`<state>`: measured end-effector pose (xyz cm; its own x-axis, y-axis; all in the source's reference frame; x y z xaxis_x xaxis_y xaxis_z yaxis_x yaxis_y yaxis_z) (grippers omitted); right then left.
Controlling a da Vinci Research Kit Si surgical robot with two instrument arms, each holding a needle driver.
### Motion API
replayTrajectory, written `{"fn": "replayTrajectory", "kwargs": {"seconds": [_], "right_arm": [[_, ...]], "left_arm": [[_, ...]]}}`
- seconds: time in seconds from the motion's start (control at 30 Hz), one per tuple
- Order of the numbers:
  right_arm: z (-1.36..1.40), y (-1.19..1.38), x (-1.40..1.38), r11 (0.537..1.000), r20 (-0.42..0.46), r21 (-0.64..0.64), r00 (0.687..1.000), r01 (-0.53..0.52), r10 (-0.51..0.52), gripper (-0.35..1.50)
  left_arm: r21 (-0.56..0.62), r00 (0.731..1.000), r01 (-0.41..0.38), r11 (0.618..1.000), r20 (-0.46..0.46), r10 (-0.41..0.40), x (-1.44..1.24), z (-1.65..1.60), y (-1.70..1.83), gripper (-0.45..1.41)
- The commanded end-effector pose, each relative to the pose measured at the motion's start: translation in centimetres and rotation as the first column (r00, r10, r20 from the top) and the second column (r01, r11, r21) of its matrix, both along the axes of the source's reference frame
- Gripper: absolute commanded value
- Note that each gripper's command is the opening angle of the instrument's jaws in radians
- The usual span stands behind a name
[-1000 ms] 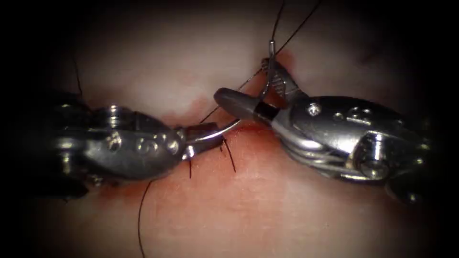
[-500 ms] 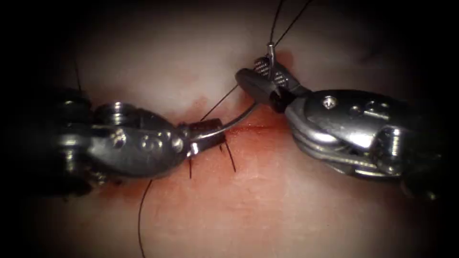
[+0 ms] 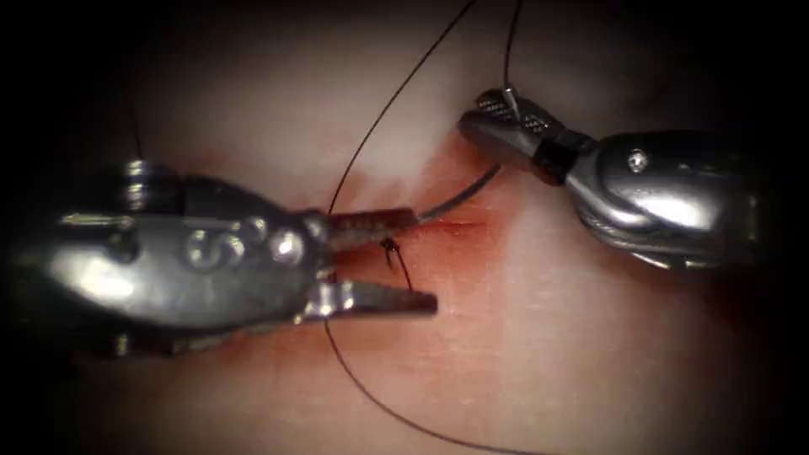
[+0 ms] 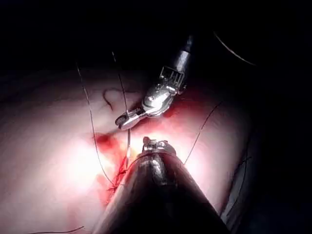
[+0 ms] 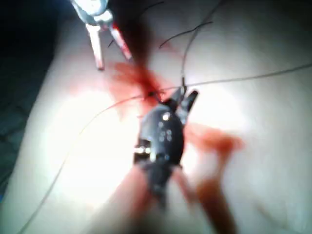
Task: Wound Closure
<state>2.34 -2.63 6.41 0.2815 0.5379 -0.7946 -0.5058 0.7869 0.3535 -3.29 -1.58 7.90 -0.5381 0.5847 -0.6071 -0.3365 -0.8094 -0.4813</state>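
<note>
Needle (image 3: 459, 195): centre of the frame, over the cut (image 3: 455, 226), held near its thread end; half a second ago its point end sat in the left tool.
Thread (image 3: 383, 118): now arcs across the upper frame.
Right tool (image 3: 506, 118): clamped on the needle, now higher right.
Left tool (image 3: 413, 257): jaws now apart, holding nothing.
Tissue (image 3: 522, 337): red fluid (image 3: 438, 244) at the cut.

The tissue (image 3: 522, 337) is the surface that carries everything, pale with a short cut (image 3: 455, 226) near the middle. Red fluid (image 3: 438, 181) stains it around the cut and spreads to the left. Dark thread (image 3: 379, 404) lies in a long curve across its near part, and short cut ends of thread (image 3: 403, 271) stand up just beside the cut.
</note>
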Motion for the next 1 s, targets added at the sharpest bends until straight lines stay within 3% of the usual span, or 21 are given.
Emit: {"fn": "replayTrajectory", "kwargs": {"seconds": [0.03, 0.17, 0.3, 0.37, 0.43, 0.6, 0.77, 1.0], "right_arm": [[0.06, -0.02, -0.04, 1.0, -0.009, -0.002, 1.0, 0.009, -0.009, -0.35], [0.05, -0.01, -0.11, 0.997, -0.096, -0.002, 0.992, 0.083, -0.082, -0.35], [-0.02, 0.08, -0.17, 0.98, -0.248, -0.04, 0.948, 0.195, -0.199, -0.35], [-0.08, 0.14, -0.2, 0.974, -0.303, -0.04, 0.927, 0.222, -0.223, -0.35], [-0.16, 0.16, -0.21, 0.968, -0.326, -0.046, 0.913, 0.245, -0.247, -0.35], [-0.32, 0.17, -0.18, 0.962, -0.37, -0.057, 0.889, 0.267, -0.269, -0.35], [-0.43, 0.16, -0.09, 0.953, -0.386, -0.096, 0.872, 0.287, -0.301, -0.35], [-0.55, 0.13, 0.03, 0.923, -0.407, -0.203, 0.83, 0.325, -0.382, -0.35]], "left_arm": [[0.011, 1.0, 0.008, 1.0, 0.017, -0.008, -0.06, 0.0, -0.01, 0.49], [0.043, 0.998, 0.028, 0.999, 0.048, -0.03, -0.1, -0.05, 0.06, 0.52], [0.081, 0.997, 0.056, 0.995, 0.044, -0.06, -0.13, 0.03, 0.21, 0.57], [0.087, 0.997, 0.068, 0.994, 0.038, -0.072, -0.13, 0.13, 0.3, 0.69], [0.087, 0.996, 0.082, 0.993, 0.029, -0.085, -0.13, 0.28, 0.37, 0.84], [0.137, 0.992, 0.124, 0.983, 0.019, -0.128, -0.07, 0.64, 0.43, 0.98], [0.212, 0.989, 0.129, 0.969, 0.037, -0.14, -0.04, 0.85, 0.38, 0.99], [0.354, 0.978, 0.099, 0.93, 0.136, -0.156, -0.11, 0.88, 0.44, 0.98]]}}
